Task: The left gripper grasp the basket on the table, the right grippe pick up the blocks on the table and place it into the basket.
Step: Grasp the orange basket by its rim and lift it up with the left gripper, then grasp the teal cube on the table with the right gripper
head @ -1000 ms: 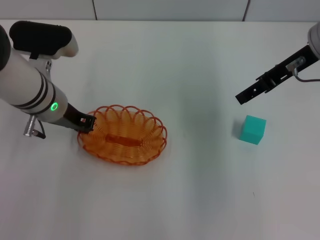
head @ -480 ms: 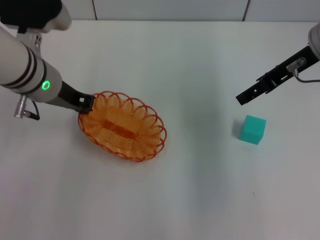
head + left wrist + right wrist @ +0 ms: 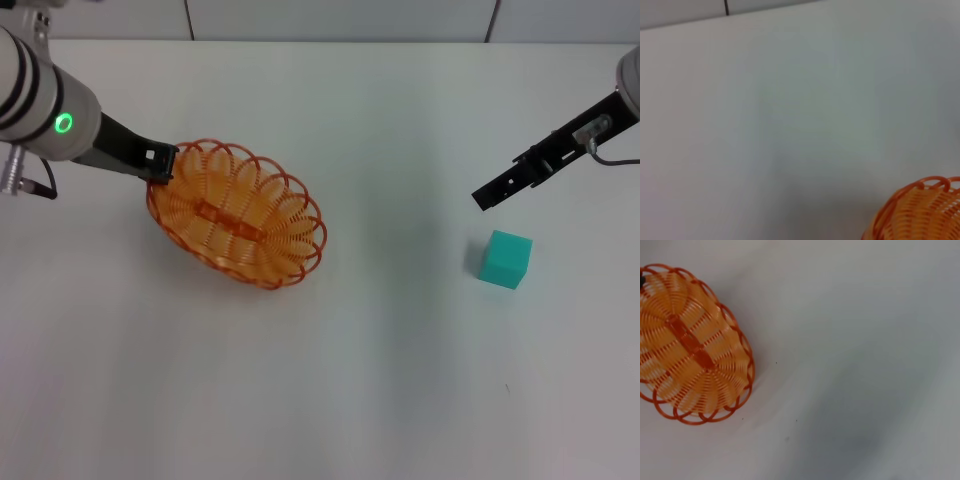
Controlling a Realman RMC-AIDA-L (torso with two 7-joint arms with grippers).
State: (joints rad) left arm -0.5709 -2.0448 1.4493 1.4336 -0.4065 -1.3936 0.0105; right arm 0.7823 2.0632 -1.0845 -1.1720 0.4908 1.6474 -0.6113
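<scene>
The orange wire basket hangs tilted above the white table, left of centre in the head view. My left gripper, on the arm with the green ring, is shut on the basket's far-left rim. A part of the basket shows in the left wrist view, and most of the basket in the right wrist view. The teal-green cube sits on the table at the right. My right gripper hangs above and just behind the cube, not touching it.
The table's back edge meets a pale wall with dark seams. Bare white tabletop lies between the basket and the cube.
My left gripper has pulled the basket up and back toward the far left, turning it so its long axis slants. The right arm and cube have not moved.
</scene>
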